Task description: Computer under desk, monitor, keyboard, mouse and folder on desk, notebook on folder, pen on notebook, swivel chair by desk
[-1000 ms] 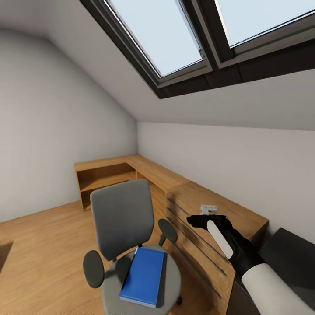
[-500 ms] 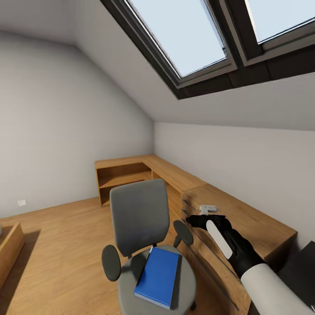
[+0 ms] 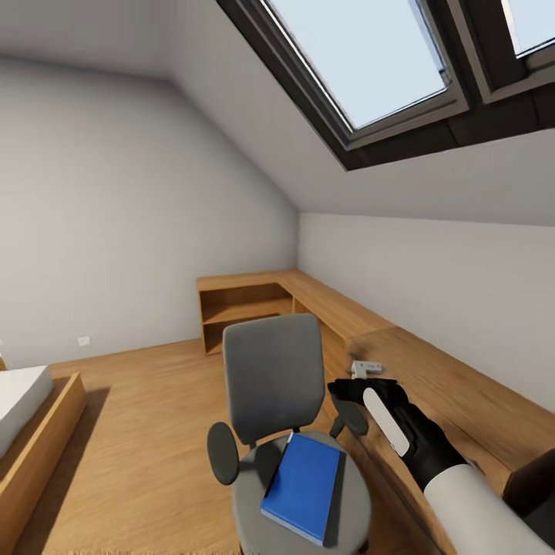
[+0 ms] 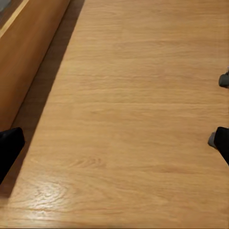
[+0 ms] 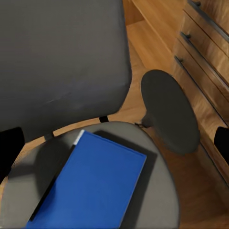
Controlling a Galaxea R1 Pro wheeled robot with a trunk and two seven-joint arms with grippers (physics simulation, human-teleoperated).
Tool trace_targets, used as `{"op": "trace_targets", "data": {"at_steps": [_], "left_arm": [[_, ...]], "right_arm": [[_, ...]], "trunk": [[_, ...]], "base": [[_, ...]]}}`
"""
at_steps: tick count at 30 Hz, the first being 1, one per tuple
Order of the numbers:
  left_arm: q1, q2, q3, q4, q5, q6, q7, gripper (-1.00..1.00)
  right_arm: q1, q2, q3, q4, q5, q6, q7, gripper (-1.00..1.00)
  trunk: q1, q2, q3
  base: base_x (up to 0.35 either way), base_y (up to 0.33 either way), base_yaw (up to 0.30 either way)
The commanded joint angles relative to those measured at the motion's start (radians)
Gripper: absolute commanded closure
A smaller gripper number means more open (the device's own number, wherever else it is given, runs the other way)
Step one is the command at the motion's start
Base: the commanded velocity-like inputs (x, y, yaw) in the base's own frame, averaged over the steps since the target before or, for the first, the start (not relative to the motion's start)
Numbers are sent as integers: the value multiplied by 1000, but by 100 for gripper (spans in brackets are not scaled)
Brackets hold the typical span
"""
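Observation:
The swivel chair point(image 3: 274, 378), grey with black armrests, stands on the wood floor facing me, and the right wrist view shows its seat point(image 5: 157, 191) close up. The bright blue folder point(image 3: 303, 486) point(image 5: 90, 183) lies flat on the seat. My right gripper point(image 3: 347, 389) point(image 5: 116, 143) hovers open above the chair's armrest point(image 5: 169, 109), a little above and to the right of the folder, holding nothing. My left gripper point(image 4: 114, 143) is open over bare floor. A black corner of the desk point(image 3: 536, 482) shows at the lower right edge.
A light wooden chest with bar handles point(image 3: 432, 385) point(image 5: 205, 33) stands right beside the chair. Low wooden shelving point(image 3: 247, 304) runs along the far walls. A bed with a wooden frame point(image 3: 46, 432) point(image 4: 24, 57) is at the left. Open floor lies between the bed and the chair.
The camera has turned left, so the whole picture slid right and the bed came into view. The black desk has nearly left the frame. My right arm keeps its pose over the chair.

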Motion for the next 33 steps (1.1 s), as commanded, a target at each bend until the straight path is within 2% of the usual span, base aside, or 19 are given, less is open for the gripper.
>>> {"op": "trace_targets", "data": {"at_steps": [1,33], "left_arm": [[0,0,2,-2,-9,-1,9,-100],[0,0,3,-2,-9,-1,9,-100]], "right_arm": [[-1,-1,4,-1,-11,1,-10,-100],[-1,-1,5,-1,-11,2,-10,-100]], "trunk": [[0,-1,-2],[0,-1,-37]], "base": [[0,0,235],[0,0,203]]}}
